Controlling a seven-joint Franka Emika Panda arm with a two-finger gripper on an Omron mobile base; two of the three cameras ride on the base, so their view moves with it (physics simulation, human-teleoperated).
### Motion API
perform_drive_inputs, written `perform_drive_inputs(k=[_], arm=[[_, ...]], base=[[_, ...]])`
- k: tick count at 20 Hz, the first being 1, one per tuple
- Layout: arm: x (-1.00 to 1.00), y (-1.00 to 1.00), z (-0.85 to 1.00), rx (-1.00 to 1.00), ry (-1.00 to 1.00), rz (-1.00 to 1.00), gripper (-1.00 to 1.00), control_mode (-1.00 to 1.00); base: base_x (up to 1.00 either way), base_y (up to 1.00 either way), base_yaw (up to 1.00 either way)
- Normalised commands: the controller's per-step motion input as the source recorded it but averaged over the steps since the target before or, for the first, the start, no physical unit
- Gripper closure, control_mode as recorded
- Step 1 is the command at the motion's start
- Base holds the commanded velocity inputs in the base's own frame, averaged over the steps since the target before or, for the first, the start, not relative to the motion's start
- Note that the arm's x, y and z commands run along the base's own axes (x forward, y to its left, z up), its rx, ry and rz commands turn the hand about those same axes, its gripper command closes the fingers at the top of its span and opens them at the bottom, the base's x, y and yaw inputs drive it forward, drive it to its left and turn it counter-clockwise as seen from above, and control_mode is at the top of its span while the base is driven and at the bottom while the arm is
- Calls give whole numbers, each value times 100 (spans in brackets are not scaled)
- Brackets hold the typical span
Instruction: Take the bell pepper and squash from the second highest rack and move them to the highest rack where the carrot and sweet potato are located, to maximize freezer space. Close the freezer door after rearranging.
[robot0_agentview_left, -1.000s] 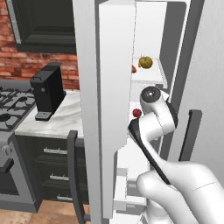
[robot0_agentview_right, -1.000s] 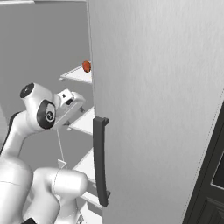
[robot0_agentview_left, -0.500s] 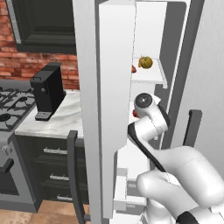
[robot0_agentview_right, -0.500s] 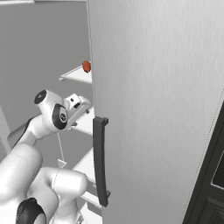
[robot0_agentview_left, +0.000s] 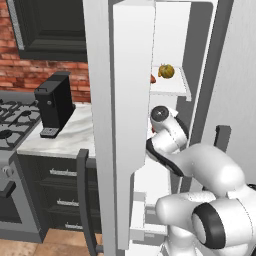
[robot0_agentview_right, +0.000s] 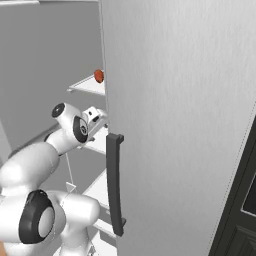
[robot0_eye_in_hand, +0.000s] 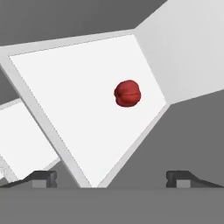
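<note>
The pincer (robot0_eye_in_hand: 111, 177) stood spread wide and empty, its two dark tips rising at the bottom of the hand view with the front lip of a white rack (robot0_eye_in_hand: 65, 144) between them. Beyond that lip, toward the back right corner of the same rack, sat a red rounded lump that I took for the bell pepper (robot0_eye_in_hand: 127, 93), alone on bare white.

The step in hand looked like the reach for that pepper. To do it well, the tips would have to clear the lip first, then go in level until the pepper sat squarely between them, and close across its round middle, since a smooth lump could roll if nudged from one side.

From the pepper, open shelf lay wide on its left and front; the side wall and back wall stood close on its right, so room was tight there. In the left base view the wrist sat just inside the freezer (robot0_agentview_left: 200, 60), with the freezer door (robot0_agentview_left: 131, 125) edge close beside the arm. Higher than the wrist, the upper rack (robot0_agentview_left: 172, 90) carried a yellow-orange rounded thing (robot0_agentview_left: 166, 71), which I could not name, with bare room beside it.
</note>
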Motion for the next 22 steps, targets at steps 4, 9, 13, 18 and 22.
perform_drive_inputs(k=[4,9,13,18,22], arm=[[33,-14,-14,0,14,0,-100,-100],[31,-12,-20,0,16,0,-100,-100],[35,-9,-35,0,1,0,-100,-100],[32,-8,-40,0,0,0,-100,-100],[36,-6,-32,0,0,0,-100,-100]], base=[[0,0,0],[0,0,0],[0,0,0],[0,0,0],[0,0,0]])
